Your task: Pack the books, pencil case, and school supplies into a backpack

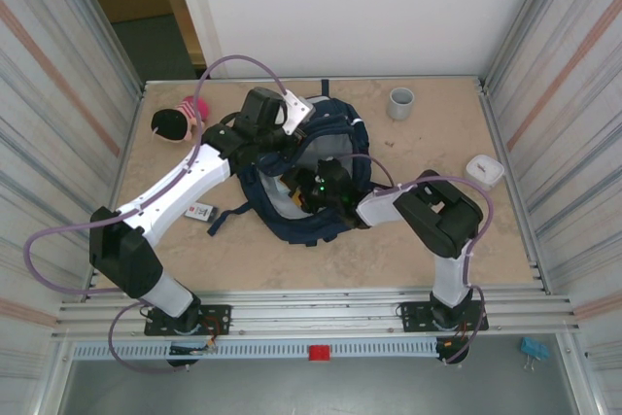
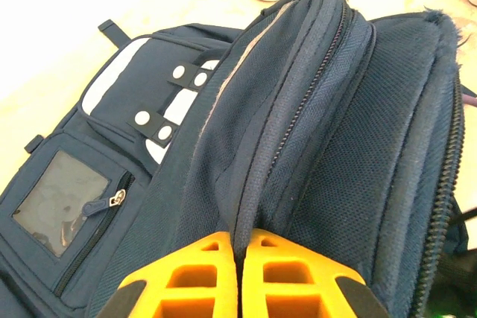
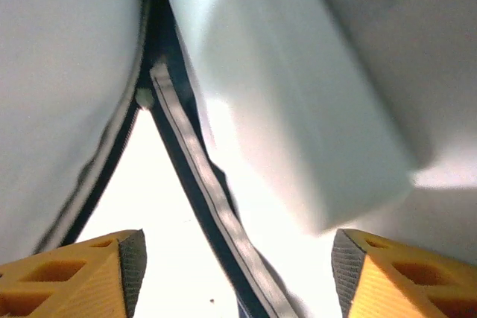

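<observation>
The right gripper (image 3: 238, 258) stands with its jaws wide apart inside the backpack (image 2: 320, 109), gripping nothing. The pencil case (image 3: 298, 109) lies just ahead of the fingers, slanted against the pale lining, beside the zip (image 3: 186, 169). I cannot tell whether the case rests on the bottom or only leans on the wall. If it leans, it may slide toward the mouth once the gripper pulls back, or a finger could catch its near corner and drag it out. The spread fingers may also snag the zip on the way out.

The left gripper (image 2: 238, 240) is clamped on a fold of the backpack's rim, holding the mouth up. If the fabric slips from that pinch, the opening would likely drop and close the way in.

A small white piece (image 1: 199, 211) lies on the table (image 1: 389, 250) outside the backpack, just beside the left arm, where a sweep might knock it away.
</observation>
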